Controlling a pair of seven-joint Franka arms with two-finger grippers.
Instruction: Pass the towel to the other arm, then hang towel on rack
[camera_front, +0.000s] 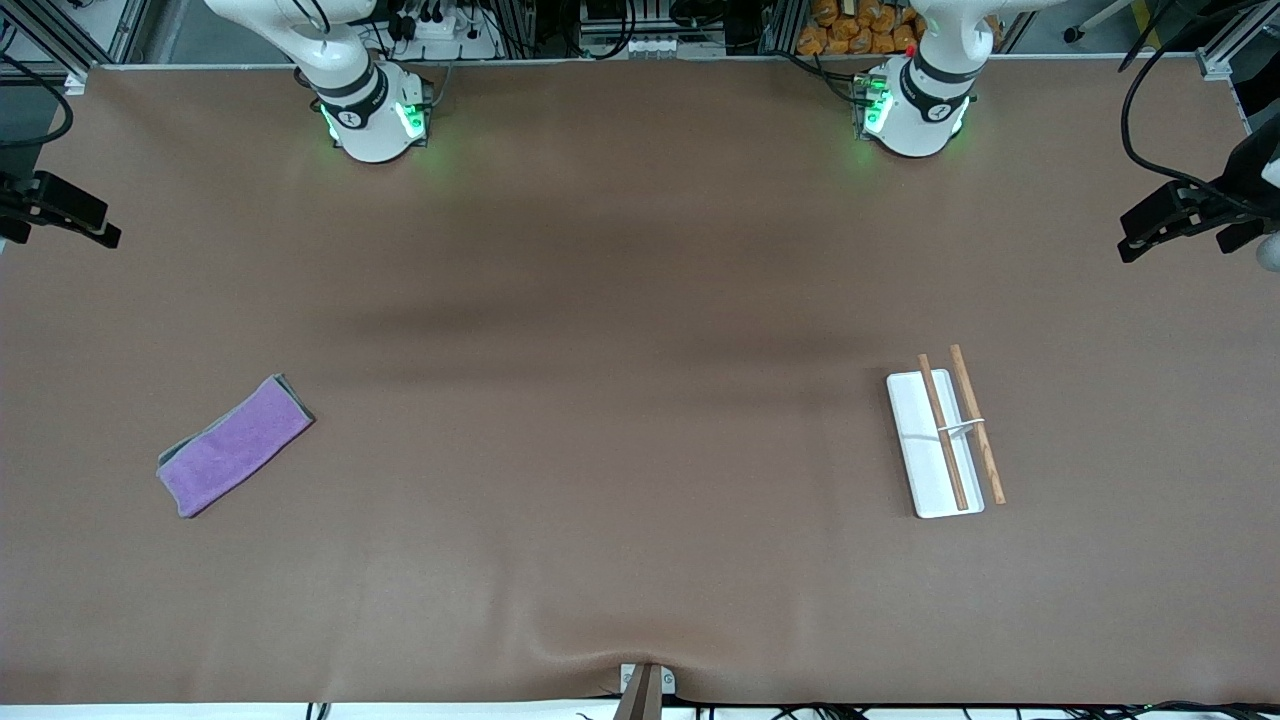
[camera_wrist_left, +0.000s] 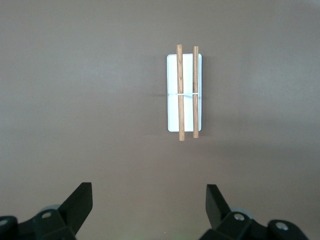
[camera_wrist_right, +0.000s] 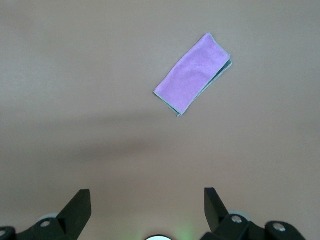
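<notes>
The purple towel (camera_front: 235, 446) with grey edging lies folded flat on the table toward the right arm's end; it also shows in the right wrist view (camera_wrist_right: 192, 74). The rack (camera_front: 935, 443), a white tray with two brown rods, stands toward the left arm's end and shows in the left wrist view (camera_wrist_left: 184, 92). My right gripper (camera_wrist_right: 147, 200) is open and empty, high over the table, apart from the towel. My left gripper (camera_wrist_left: 149, 200) is open and empty, high over the table, apart from the rack. Both grippers show in the front view; the arm bases do too.
Brown cloth covers the table (camera_front: 620, 420). My black grippers hang at both table ends (camera_front: 1180, 215) (camera_front: 60, 210). A small metal clamp (camera_front: 645, 685) sits at the table edge nearest the front camera.
</notes>
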